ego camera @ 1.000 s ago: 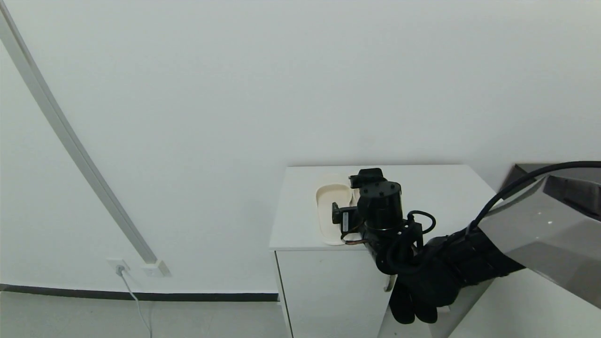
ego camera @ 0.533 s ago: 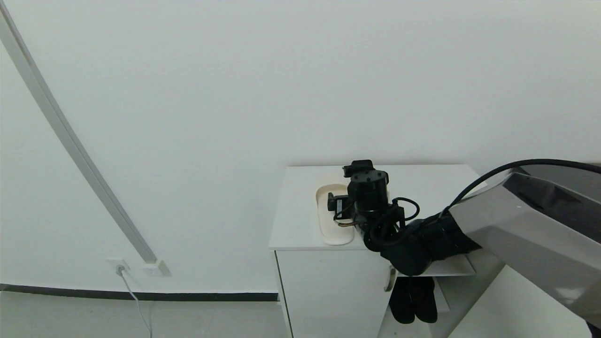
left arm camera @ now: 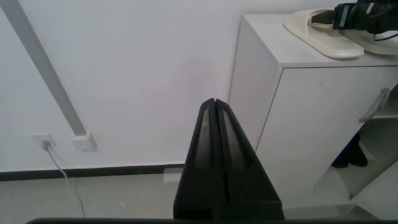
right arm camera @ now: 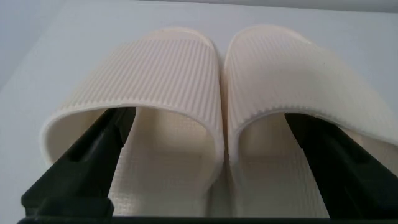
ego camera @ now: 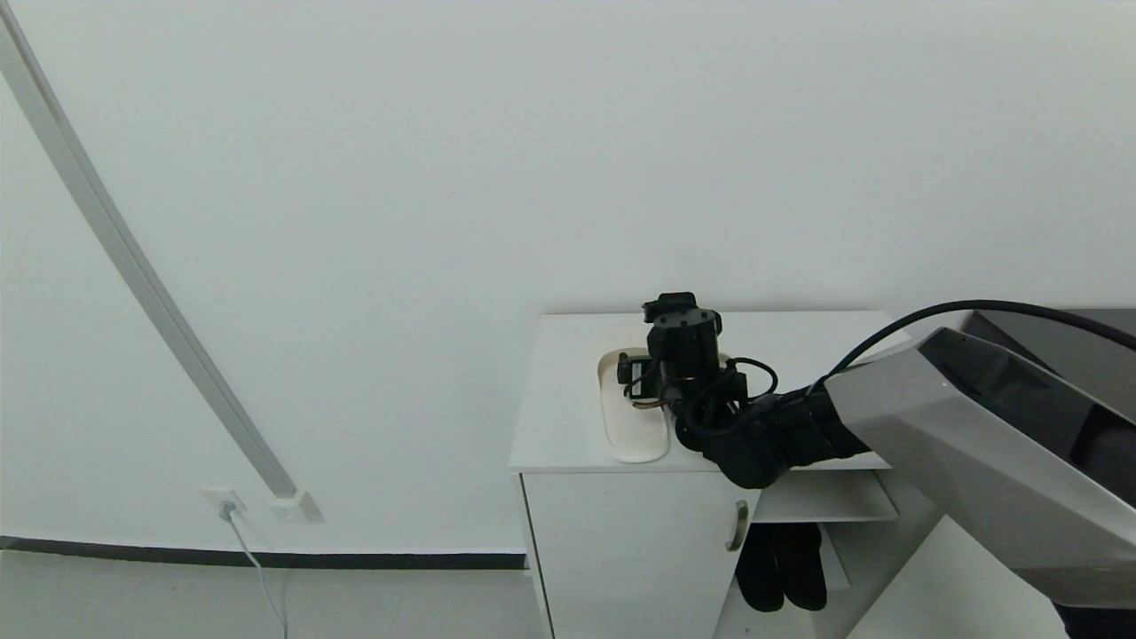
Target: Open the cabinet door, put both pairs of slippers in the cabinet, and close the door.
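The right gripper (right arm camera: 208, 121) is standing wide open at the cream slippers (ego camera: 632, 426), with one of its fingers (right arm camera: 81, 168) lying in each slipper's opening. The pair is resting on the cabinet (ego camera: 568, 426) top, toward its 9 o'clock side. The black slippers (ego camera: 781, 568) are sitting inside the cabinet, at 5 o'clock from the cream pair. The left gripper (left arm camera: 215, 109) is hanging pressed closed, apart from the cabinet.

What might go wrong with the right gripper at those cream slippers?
The right gripper has one finger under each strap of the cream slippers, so closing may pinch only the inner walls and one slipper could drop. The pair lies at the front edge of the cabinet, so a nudge may tip it off.
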You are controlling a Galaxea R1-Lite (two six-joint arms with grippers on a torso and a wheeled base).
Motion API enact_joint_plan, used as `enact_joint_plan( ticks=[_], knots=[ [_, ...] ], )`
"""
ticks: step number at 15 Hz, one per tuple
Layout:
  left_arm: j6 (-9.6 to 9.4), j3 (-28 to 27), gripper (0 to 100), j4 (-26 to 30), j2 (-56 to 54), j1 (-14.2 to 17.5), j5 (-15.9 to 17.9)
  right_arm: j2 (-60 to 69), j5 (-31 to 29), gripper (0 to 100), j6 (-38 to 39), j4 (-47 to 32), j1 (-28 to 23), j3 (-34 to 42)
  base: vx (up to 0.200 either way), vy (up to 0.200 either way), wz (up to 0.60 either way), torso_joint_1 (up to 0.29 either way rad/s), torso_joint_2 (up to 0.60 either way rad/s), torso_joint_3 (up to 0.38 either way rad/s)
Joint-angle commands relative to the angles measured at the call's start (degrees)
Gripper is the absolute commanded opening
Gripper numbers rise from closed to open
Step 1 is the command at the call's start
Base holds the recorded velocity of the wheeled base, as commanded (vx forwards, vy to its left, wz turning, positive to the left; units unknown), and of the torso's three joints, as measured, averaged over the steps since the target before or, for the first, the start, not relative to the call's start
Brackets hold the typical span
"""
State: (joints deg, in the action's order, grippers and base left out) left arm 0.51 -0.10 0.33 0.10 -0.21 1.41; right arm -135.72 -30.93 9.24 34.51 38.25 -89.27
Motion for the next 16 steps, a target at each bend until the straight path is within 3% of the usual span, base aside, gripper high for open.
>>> enact_joint_plan(
  ticks=[1,10,13,16],
  knots=[
    [0.02,0.0,0,0.0,0.0,0.0,0.0,-0.6,0.0,0,0.0,0.0,0.0,-0.2,0.0,0.0,0.0,0.0,0.0,0.0],
    [0.02,0.0,0,0.0,0.0,0.0,0.0,3.6,-0.1,0,0.0,0.2,0.9,2.8,0.0,0.0,0.0,0.0,0.0,0.0],
    [0.02,0.0,0,0.0,0.0,0.0,0.0,11.3,1.4,0,0.1,1.4,3.0,11.1,0.0,0.0,0.0,0.0,0.0,0.0],
    [0.02,0.0,0,0.0,0.0,0.0,0.0,21.5,7.3,0,0.0,7.1,5.1,26.2,0.0,0.0,0.0,0.0,0.0,0.0]
  ],
)
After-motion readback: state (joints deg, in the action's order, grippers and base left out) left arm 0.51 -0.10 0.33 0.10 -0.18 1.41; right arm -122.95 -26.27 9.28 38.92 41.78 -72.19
